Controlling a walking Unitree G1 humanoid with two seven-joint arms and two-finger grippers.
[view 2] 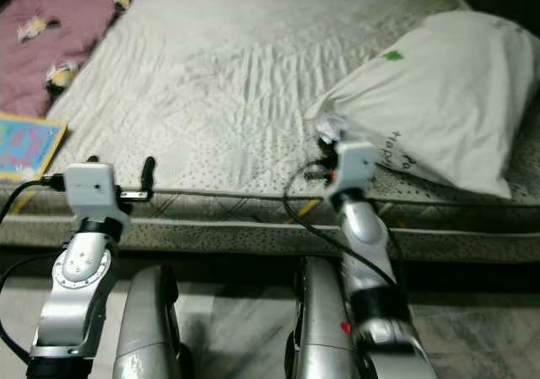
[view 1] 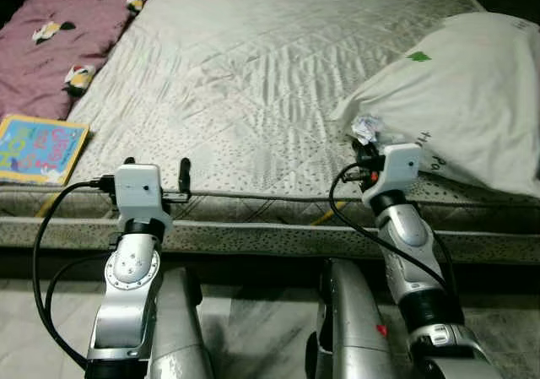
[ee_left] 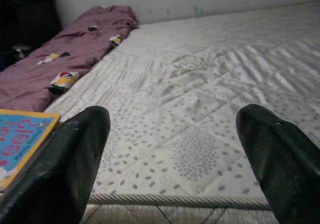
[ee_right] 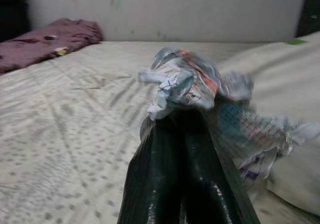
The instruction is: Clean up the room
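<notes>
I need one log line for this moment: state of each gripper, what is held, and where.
left gripper: open, over mattress edge | right gripper: shut on crumpled paper, beside pillow | book: on mattress corner

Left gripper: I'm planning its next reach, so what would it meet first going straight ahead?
The open left gripper points low across the bare quilted white mattress; the way looks free, probably as far as the wall.

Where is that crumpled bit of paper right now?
The crumpled paper is pinched in the right tool, over the mattress edge on the robot's right, just beside the white pillow.
</notes>
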